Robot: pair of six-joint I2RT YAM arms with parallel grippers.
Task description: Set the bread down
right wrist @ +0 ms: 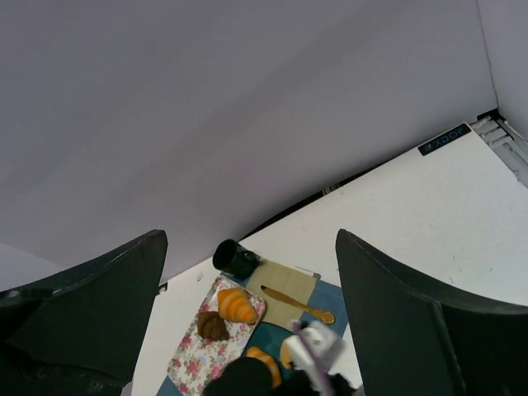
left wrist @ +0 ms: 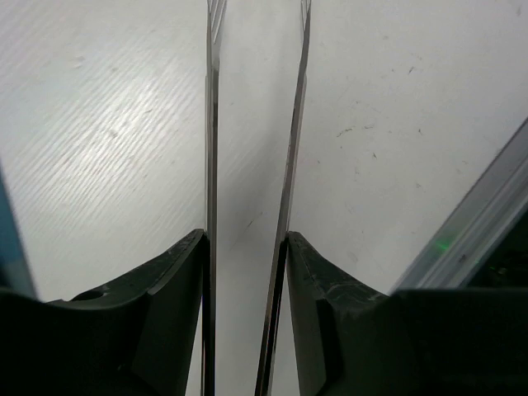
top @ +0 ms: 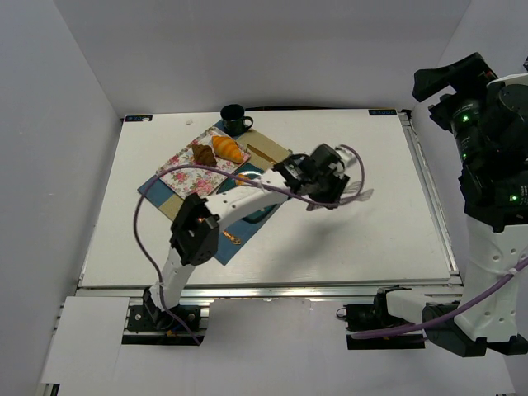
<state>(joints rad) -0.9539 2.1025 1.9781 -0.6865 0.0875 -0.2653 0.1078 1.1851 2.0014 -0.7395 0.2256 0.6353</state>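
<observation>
The golden croissant (top: 228,148) lies beside a darker pastry (top: 204,154) on the floral tray (top: 183,176) at the counter's (top: 371,247) far left. The left fingers (left wrist: 211,165) sit narrowly apart, holding metal tongs above bare counter. The right fingers (right wrist: 99,305) are spread wide.

White bench (top: 371,190), matte; close up its surface is fine-ridged with small dark scuffs. Plain pale grey walls enclose three sides of the bench: back wall (top: 264,49) beyond its far edge, left wall (top: 49,165), right wall (top: 499,25). Aluminium rail (top: 330,289) along the bench's near edge, another on its right edge. Small black label (top: 382,111) at the bench's far right corner. White panel (top: 82,338) below its near left corner. Light even, shadows soft.
</observation>
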